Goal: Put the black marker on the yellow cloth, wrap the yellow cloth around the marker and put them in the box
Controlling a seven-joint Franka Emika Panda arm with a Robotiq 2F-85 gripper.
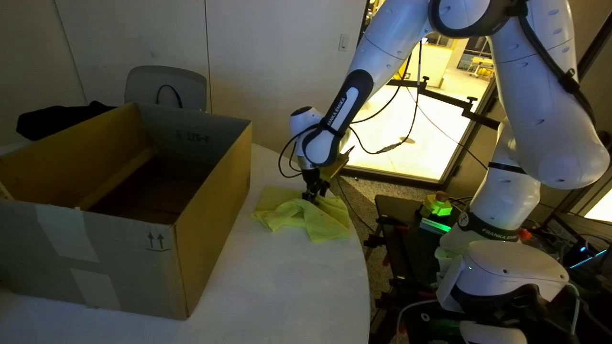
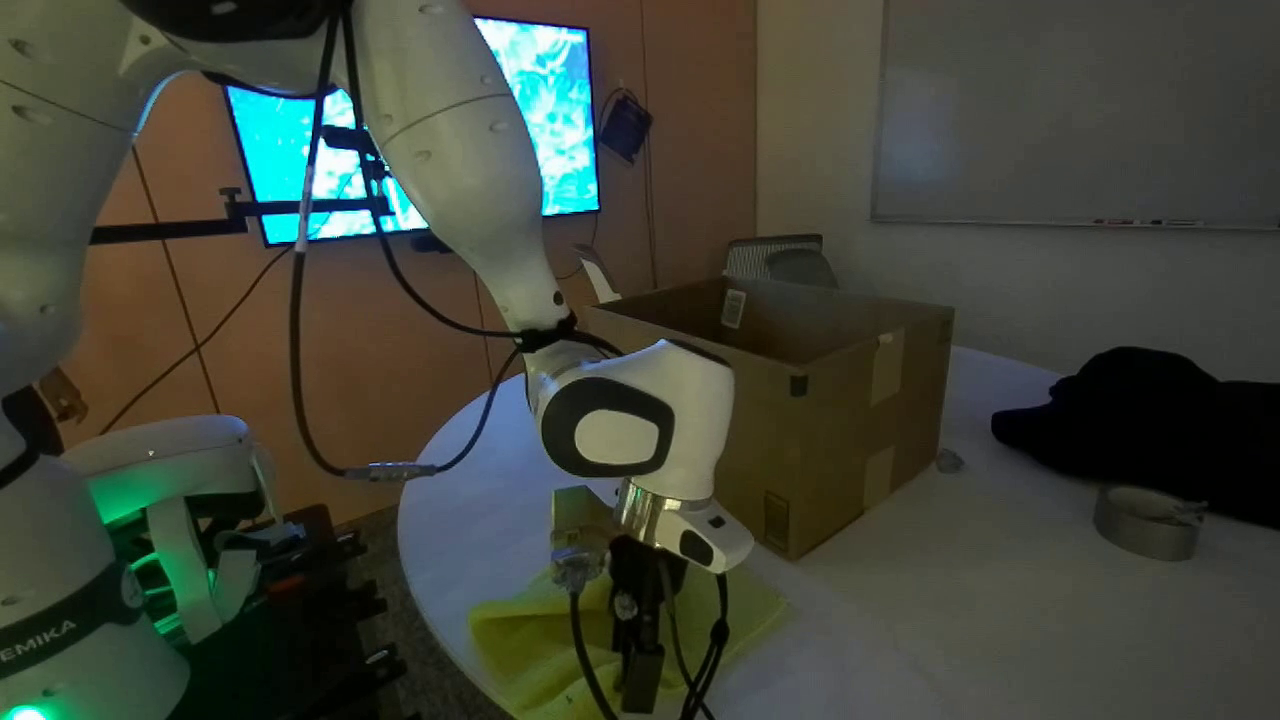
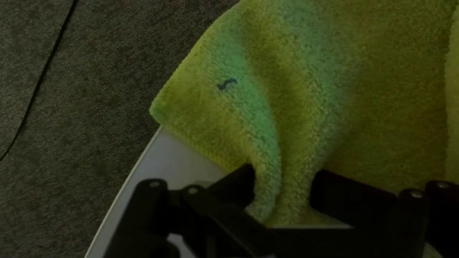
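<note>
The yellow cloth [image 1: 287,217] lies rumpled on the white table near its edge; it also shows in an exterior view [image 2: 515,635] and in the wrist view [image 3: 387,107]. My gripper [image 1: 313,196] is down at the cloth. In the wrist view, the fingers [image 3: 282,182] are closing on bunched folds of the cloth, which fill the gap between the fingertips. A small dark mark shows on the cloth's surface. The black marker is not visible; it may be hidden by the cloth. The open cardboard box [image 1: 129,267] stands beside the cloth, also in an exterior view [image 2: 830,450].
The round table's edge [image 1: 369,291] runs close to the cloth, and a cloth corner reaches over it in the wrist view. A roll of tape [image 2: 1146,524] and a black fabric item [image 2: 1150,425] lie beyond the box. The box walls are tall.
</note>
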